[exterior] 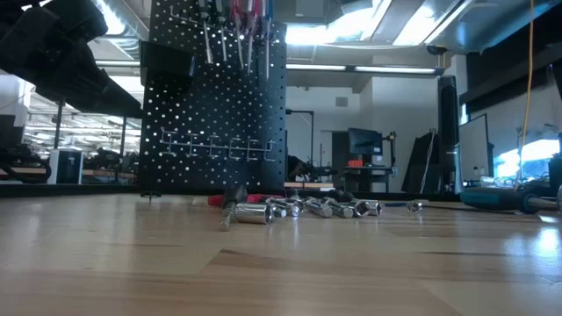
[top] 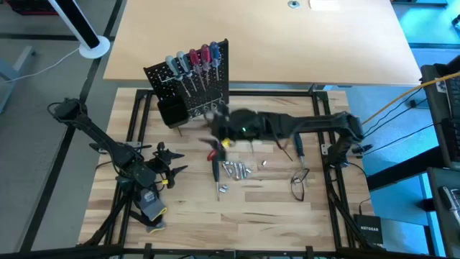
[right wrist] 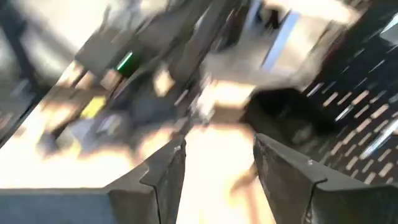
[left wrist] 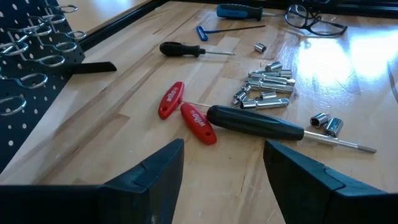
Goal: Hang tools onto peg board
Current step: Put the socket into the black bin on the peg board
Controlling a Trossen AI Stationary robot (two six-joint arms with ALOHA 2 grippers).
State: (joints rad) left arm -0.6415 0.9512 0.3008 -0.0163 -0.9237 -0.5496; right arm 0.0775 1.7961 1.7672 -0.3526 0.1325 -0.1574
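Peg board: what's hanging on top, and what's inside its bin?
Along the top of the peg board hangs a row of screwdrivers with grey, red and blue handles, shafts pointing down. The bin shows only a dark interior; whatever it holds cannot be seen.

Eyeglasses [top: 299,183] on wooden tabletop [top: 273,216]; white lamp base [top: 93,47] off table.

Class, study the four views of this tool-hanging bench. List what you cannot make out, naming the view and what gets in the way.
- Right hand, high view: motion blur smears it by the peg board; no grip readable.
- Right wrist view: blur hides everything beyond the fingers.
- Hung screwdrivers, low view: handles cut off by the top edge.
- Silver bits, high view: too small to count.
- Left hand, low view: not identifiable.
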